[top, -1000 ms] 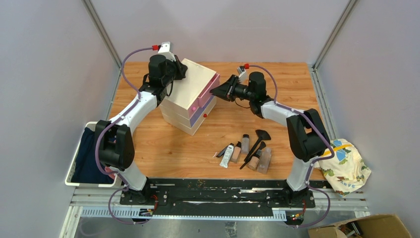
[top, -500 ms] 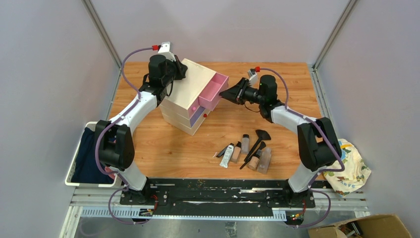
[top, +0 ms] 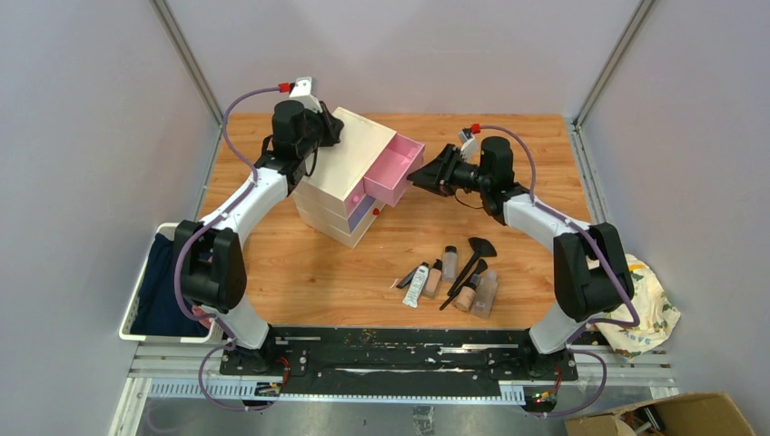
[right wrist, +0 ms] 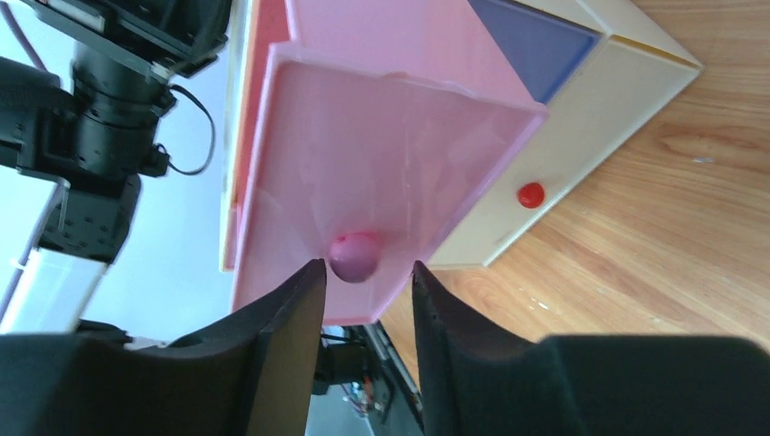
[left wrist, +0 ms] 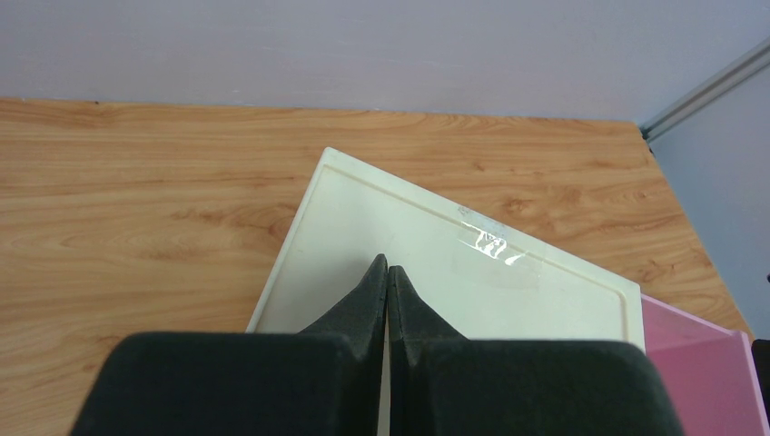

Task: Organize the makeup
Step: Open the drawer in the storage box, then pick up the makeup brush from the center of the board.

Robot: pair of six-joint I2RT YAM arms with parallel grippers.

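The makeup (top: 451, 275) lies in a cluster on the wood near the front right: a white squeeze tube (top: 416, 287), small beige and clear bottles (top: 467, 296) and a black-handled brush (top: 473, 257). My left gripper (left wrist: 388, 264) is shut with nothing in it, its tips resting on the cream box's lid (left wrist: 508, 272). The box's pink top drawer (top: 393, 169) stands pulled out. My right gripper (right wrist: 363, 266) is open, its fingertips on either side of the drawer's pink knob (right wrist: 354, 256) and not touching it.
Below the pink drawer are a purple drawer (right wrist: 538, 47) and a cream one with a red knob (right wrist: 530, 194). A white bin with dark cloth (top: 150, 291) sits off the table's left edge. A patterned cloth (top: 636, 307) lies at the right and a cardboard box (top: 667, 418) at the front right.
The pink drawer has slid out to the right with my right gripper on its knob. The jaws have since widened off the knob. The left arm has not moved.
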